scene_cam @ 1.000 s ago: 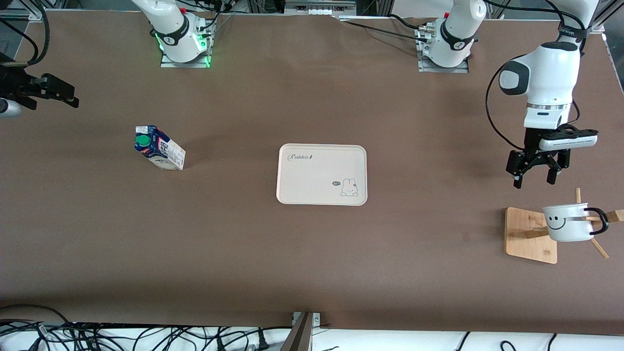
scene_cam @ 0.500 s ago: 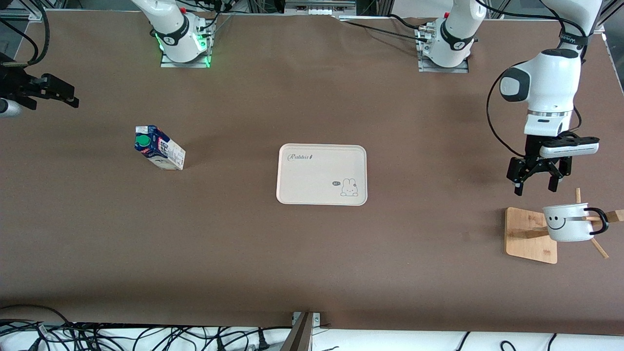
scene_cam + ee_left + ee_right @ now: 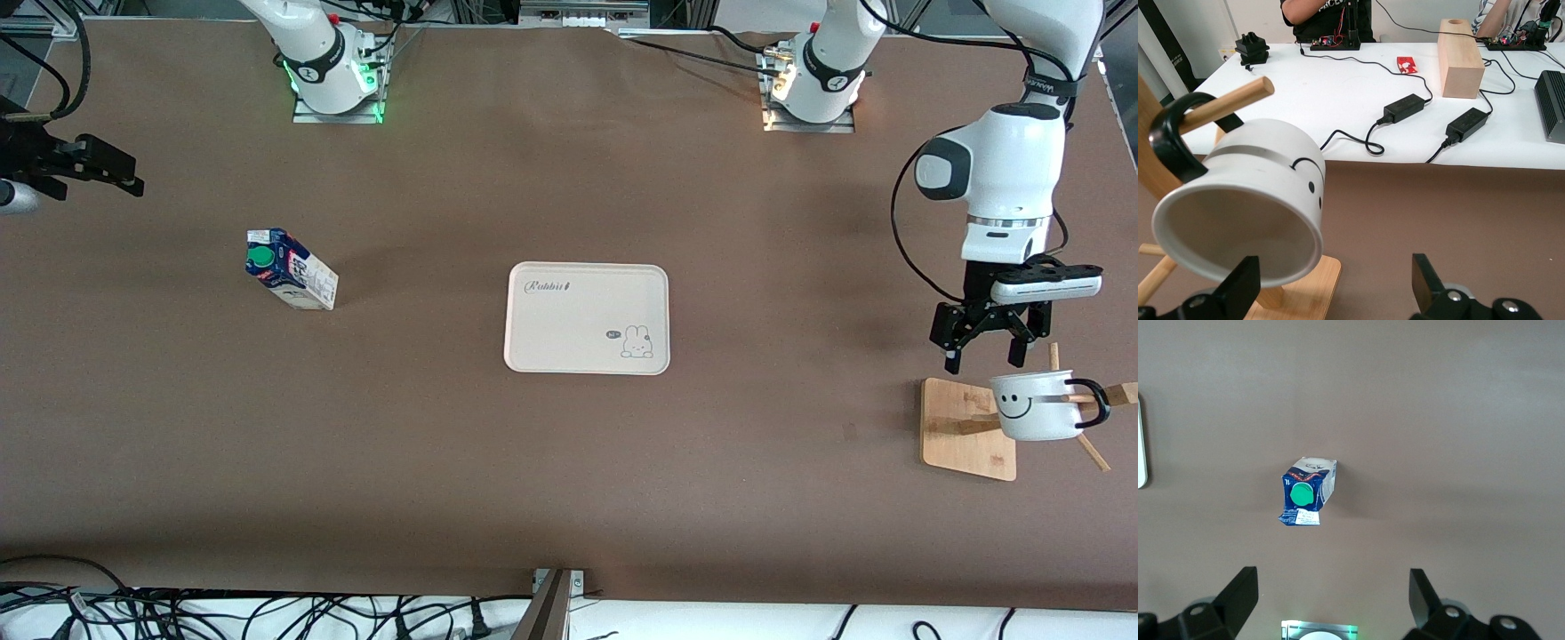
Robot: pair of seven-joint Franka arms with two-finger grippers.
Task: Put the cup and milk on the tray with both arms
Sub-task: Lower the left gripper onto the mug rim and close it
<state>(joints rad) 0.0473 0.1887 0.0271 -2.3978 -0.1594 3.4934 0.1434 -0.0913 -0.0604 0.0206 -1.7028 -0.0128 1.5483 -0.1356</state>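
Note:
The white smiley cup point(image 3: 1036, 407) hangs by its black handle on a peg of the wooden rack point(image 3: 967, 428), at the left arm's end of the table. My left gripper point(image 3: 985, 356) is open and empty just above the rack, beside the cup. In the left wrist view the cup point(image 3: 1245, 200) is at the left, in front of the left finger of my open left gripper point(image 3: 1335, 287). The milk point(image 3: 292, 269) stands on the table toward the right arm's end. My right gripper point(image 3: 98, 169) waits open, high up; its view shows the milk point(image 3: 1305, 495) below. The cream tray point(image 3: 587, 317) lies mid-table.
The rack's wooden pegs point(image 3: 1092, 452) stick out around the cup. The arm bases point(image 3: 333, 80) stand along the table's edge farthest from the front camera. Cables point(image 3: 267, 613) lie off the table's nearest edge. Bare brown table surrounds the tray.
My left gripper has moved toward the cup and rack, still open. The right arm, milk, tray and cup have not moved.

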